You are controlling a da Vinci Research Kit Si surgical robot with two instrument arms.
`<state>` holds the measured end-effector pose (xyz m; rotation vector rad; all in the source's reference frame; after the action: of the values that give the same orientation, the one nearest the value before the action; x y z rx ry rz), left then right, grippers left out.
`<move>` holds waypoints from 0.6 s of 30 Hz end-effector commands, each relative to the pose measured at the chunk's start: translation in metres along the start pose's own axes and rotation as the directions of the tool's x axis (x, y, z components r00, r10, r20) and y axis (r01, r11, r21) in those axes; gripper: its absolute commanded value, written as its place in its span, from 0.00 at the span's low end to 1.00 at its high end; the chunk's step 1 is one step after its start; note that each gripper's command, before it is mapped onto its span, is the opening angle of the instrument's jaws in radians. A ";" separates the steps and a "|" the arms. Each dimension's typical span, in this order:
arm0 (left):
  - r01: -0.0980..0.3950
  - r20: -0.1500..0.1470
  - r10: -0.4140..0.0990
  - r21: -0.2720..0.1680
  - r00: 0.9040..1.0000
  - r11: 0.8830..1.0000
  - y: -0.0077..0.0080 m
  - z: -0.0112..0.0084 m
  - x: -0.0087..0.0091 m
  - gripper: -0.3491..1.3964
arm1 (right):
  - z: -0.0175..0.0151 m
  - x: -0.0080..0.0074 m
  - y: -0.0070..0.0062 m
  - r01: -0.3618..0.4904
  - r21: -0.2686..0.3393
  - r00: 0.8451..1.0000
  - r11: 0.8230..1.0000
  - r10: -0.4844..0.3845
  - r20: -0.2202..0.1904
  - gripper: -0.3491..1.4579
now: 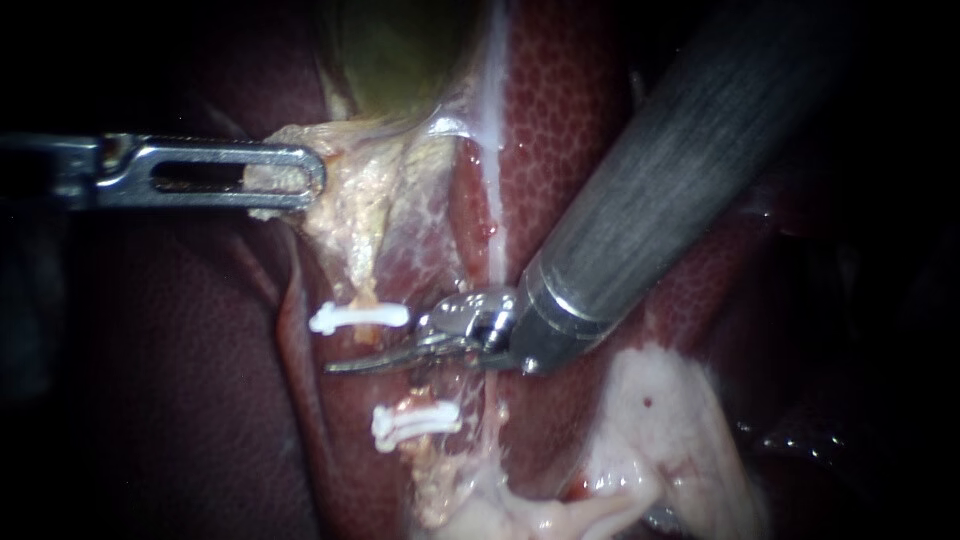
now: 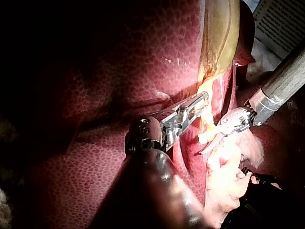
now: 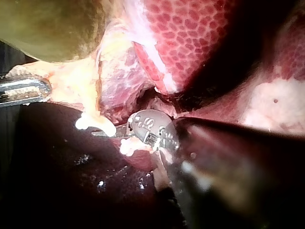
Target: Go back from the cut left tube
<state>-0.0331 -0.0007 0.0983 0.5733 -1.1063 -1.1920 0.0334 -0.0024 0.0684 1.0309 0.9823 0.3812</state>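
Observation:
My left instrument (image 1: 300,178) comes in from the left, its slotted jaws shut on pale tissue (image 1: 345,190) below the green gallbladder (image 1: 395,50). Three white clips, an upper clip (image 1: 358,318) and two lower clips (image 1: 415,423), sit on the left tube. My right instrument (image 1: 345,365) has thin blades, which lie shut across the gap between them. Its thick shaft (image 1: 680,170) runs in from the upper right. In the right wrist view the clips (image 3: 95,124) flank the blades. In the left wrist view my left instrument (image 2: 198,102) holds the tissue ahead of the right instrument (image 2: 209,145).
Dark red liver (image 1: 580,100) surrounds the site. A pale strand (image 1: 495,150) runs down beside the tube, to its right. Whitish fatty tissue (image 1: 660,420) lies at the lower right. In the left wrist view a white ribbed object (image 2: 281,24) shows beyond the liver.

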 end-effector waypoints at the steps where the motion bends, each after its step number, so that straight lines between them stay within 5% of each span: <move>1: 0.000 0.000 0.000 0.001 1.000 1.000 0.0000 0.0000 0.0000 0.00 | 0.0000 0.0000 -0.0001 0.000 0.000 1.000 1.000 0.000 0.000 0.00; 8: 0.000 0.000 0.000 0.000 1.000 1.000 0.0000 0.0000 0.0000 0.00 | -0.0001 0.0000 -0.0006 0.002 -0.012 1.000 1.000 -0.002 -0.012 0.00; 10: 0.000 0.000 0.000 0.000 1.000 1.000 0.0000 0.0000 0.0000 0.00 | -0.0002 0.0001 -0.0008 0.002 -0.033 1.000 0.999 -0.003 -0.031 0.33; 13: 0.000 0.000 0.000 0.000 1.000 1.000 0.0000 0.0000 0.0000 0.00 | -0.0002 0.0002 -0.0010 0.013 -0.043 0.999 0.999 -0.015 -0.041 0.65; 18: 0.000 0.000 0.000 0.000 1.000 1.000 0.0000 0.0000 0.0000 0.00 | -0.0001 0.0002 -0.0013 0.043 -0.049 0.998 0.998 -0.045 -0.043 0.77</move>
<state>-0.0331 -0.0007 0.0983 0.5737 -1.1065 -1.1914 0.0332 -0.0029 0.0671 0.9564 1.0308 0.3906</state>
